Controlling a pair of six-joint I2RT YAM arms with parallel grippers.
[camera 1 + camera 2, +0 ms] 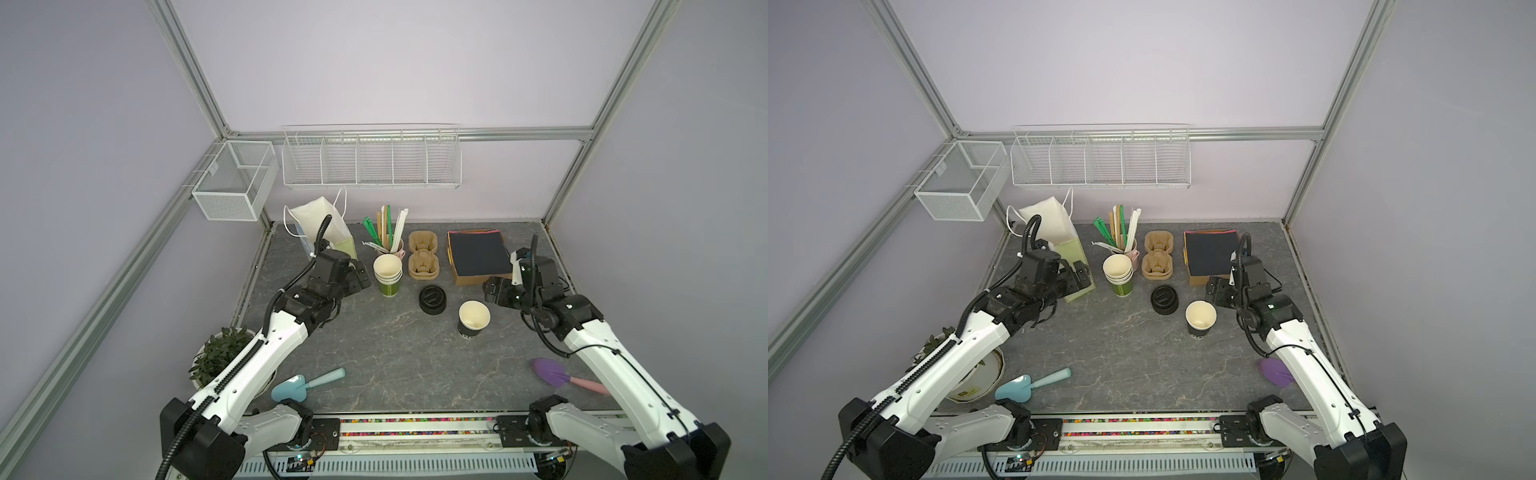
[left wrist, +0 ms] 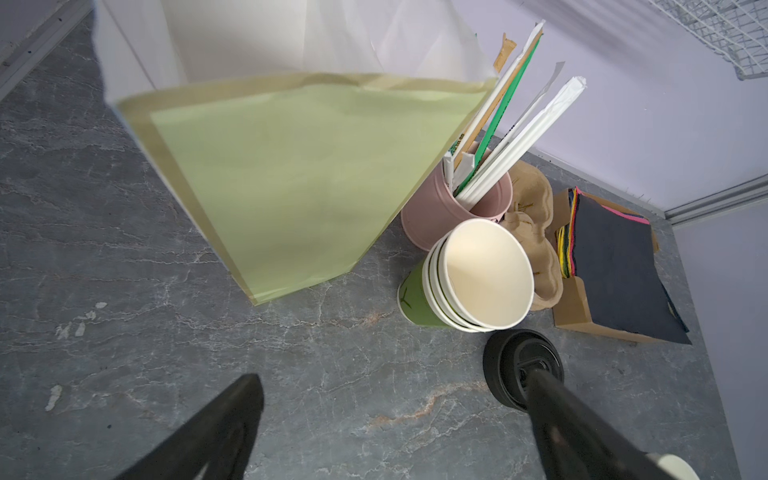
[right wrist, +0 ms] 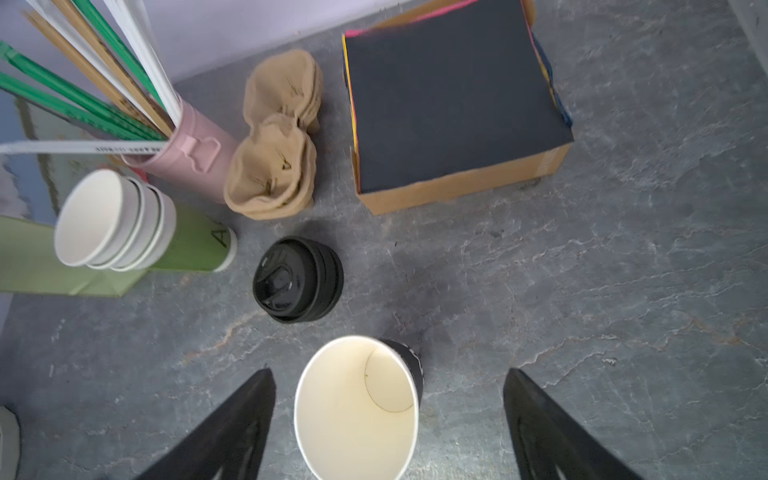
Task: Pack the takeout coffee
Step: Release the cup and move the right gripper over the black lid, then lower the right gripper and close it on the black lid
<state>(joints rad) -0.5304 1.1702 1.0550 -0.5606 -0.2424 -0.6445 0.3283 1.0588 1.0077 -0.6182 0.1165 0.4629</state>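
The takeout coffee cup point(image 1: 473, 318) point(image 1: 1200, 318) is a single paper cup, dark outside and cream inside. It stands upright at the centre right of the table with no lid on it. My right gripper point(image 1: 492, 289) point(image 3: 389, 374) hangs just behind and above it, open. In the right wrist view the cup point(image 3: 357, 407) sits between the fingers with a gap on each side. A stack of black lids point(image 1: 432, 300) point(image 3: 297, 278) lies just left of the cup. My left gripper point(image 1: 361, 276) point(image 2: 392, 378) is open and holds nothing, in front of the white and green paper bag point(image 1: 324, 224) point(image 2: 291, 174).
A stack of green lidless cups point(image 1: 388, 274), a pink holder of straws point(image 1: 386, 232), brown cup carriers point(image 1: 423, 254) and a box of dark napkins point(image 1: 478, 257) line the back. A potted plant point(image 1: 218, 357), a blue scoop point(image 1: 303, 384) and a purple scoop point(image 1: 552, 372) lie near the front.
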